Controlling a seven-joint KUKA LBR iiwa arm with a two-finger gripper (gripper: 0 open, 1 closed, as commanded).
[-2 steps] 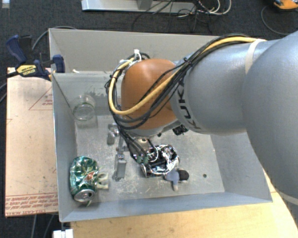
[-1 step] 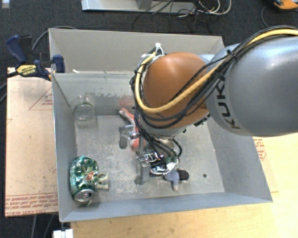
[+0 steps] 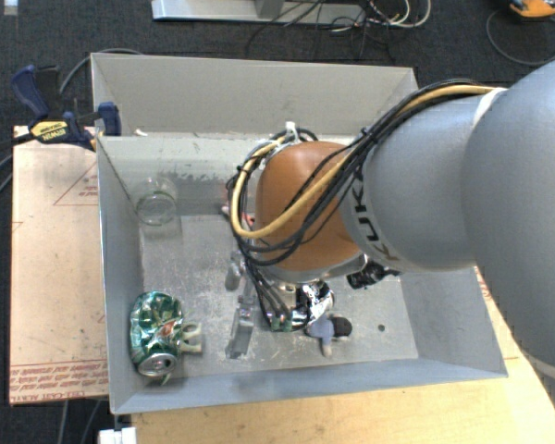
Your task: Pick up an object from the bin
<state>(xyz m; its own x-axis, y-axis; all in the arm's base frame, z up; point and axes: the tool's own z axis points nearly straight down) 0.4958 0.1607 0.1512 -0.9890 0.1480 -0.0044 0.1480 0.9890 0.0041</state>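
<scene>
Arm (image 3: 444,183) nr 1 green can (image 3: 155,331), poss. 1 clear cup (image 3: 155,207).

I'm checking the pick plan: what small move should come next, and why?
Probably a short shift toward the crushed green metal can: the gripper is down by a small blue-grey figure on the floor of the grey metal bin, with the can lying apart to the view's left.

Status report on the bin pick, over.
Gripper low at bin floor, front middle. Crushed green can lies apart, front-left corner in view. Clear cup at back left; small dark thing just right of gripper.
</scene>
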